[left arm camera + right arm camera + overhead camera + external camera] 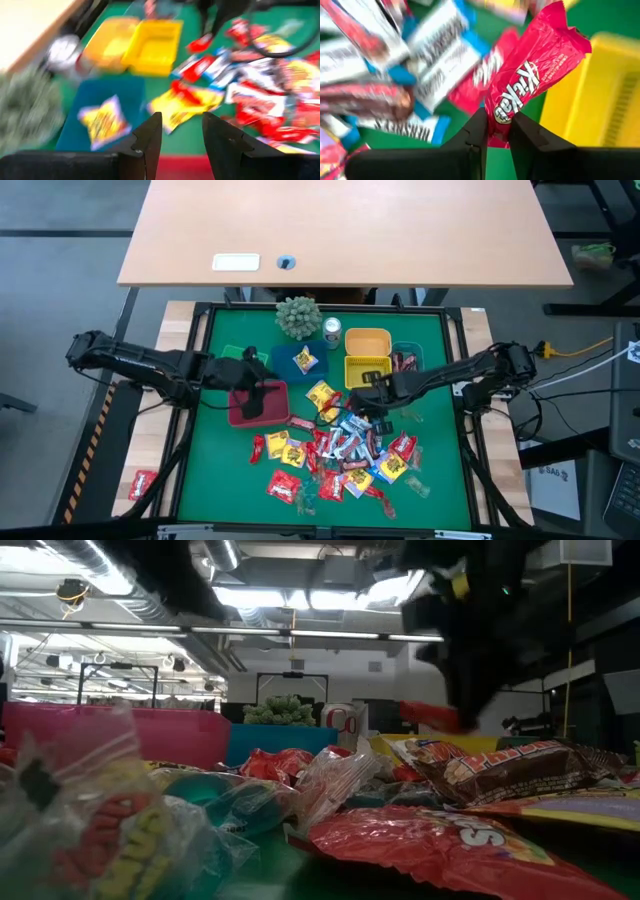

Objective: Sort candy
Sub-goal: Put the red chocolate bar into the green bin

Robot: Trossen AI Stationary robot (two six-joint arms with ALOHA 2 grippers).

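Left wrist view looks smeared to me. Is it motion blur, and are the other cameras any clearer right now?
Left wrist view: the bins and candy are streaked, only the left gripper is crisp. Right wrist view: the red candy in the right gripper is readable, the pile behind soft. Low view: near wrappers out of focus, ceiling lights glaring. High view: sharp and evenly lit.

Right end effector (498, 131) pinches a red candy (530, 80) — beside a yellow bin (600, 100).
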